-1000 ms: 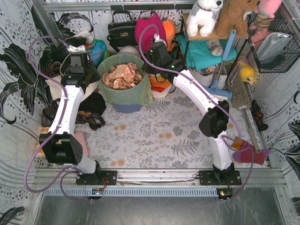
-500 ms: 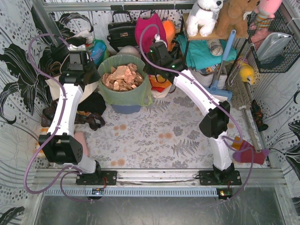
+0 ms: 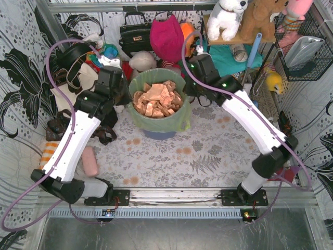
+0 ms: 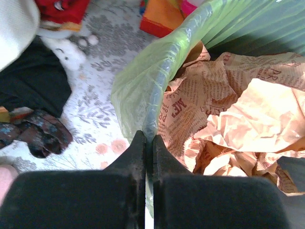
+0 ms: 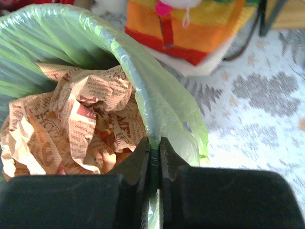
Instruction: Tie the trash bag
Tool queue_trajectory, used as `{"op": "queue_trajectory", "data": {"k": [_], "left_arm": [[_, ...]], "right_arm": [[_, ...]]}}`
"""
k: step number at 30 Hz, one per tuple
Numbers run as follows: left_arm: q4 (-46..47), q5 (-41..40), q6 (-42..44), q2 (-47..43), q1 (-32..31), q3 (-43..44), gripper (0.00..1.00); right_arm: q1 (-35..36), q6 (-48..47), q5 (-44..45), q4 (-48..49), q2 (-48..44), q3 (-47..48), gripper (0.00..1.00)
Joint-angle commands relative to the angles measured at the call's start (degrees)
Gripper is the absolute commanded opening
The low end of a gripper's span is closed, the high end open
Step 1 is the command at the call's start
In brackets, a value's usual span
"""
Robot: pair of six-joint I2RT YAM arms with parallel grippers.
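The trash bag [image 3: 179, 119] is thin lime-green plastic lining a blue-grey bin [image 3: 158, 134], filled with crumpled tan-brown paper scraps [image 3: 156, 99]. My left gripper [image 3: 127, 99] is at the bag's left rim. In the left wrist view it [image 4: 148, 139] is shut on the green rim of the bag [image 4: 143, 81], with paper [image 4: 228, 105] to its right. My right gripper [image 3: 186, 91] is at the opposite, right rim. The right wrist view shows it [image 5: 155, 143] shut on the rim of the bag [image 5: 162, 100], with a strip of green film pinched between the black fingers.
Behind the bin lie a black handbag [image 3: 135, 34], a magenta bag [image 3: 166, 37] and an orange-striped soft item [image 5: 190, 28]. A shelf with plush toys [image 3: 229, 18] stands at the back right. Dark cloths [image 4: 38, 136] and a pink roll [image 3: 89, 161] lie on the left.
Both grippers have shut on opposite sides of the bag's rim. Both arms, the bag and the bin have shifted to the right and slightly nearer.
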Motion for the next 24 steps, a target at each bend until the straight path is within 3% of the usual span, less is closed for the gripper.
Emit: {"op": "queue_trajectory", "data": {"k": [1, 7, 17, 24], "left_arm": [[-0.4, 4.6, -3.6, -3.6, -8.8, 0.2, 0.0], [-1.8, 2.8, -10.3, -6.9, -19.5, -2.8, 0.0], [-5.0, -0.5, -20.3, -8.1, -35.6, -5.0, 0.0], [-4.8, -0.5, -26.0, -10.5, -39.8, -10.5, 0.0]], "right_arm": [[2.4, 2.2, -2.6, 2.6, -9.9, -7.4, 0.0], [3.3, 5.1, -2.6, -1.9, -21.8, -16.5, 0.0], [3.3, 8.1, -8.3, -11.1, -31.3, -22.1, 0.0], [3.3, 11.5, -10.6, -11.4, -37.3, -29.9, 0.0]]}}
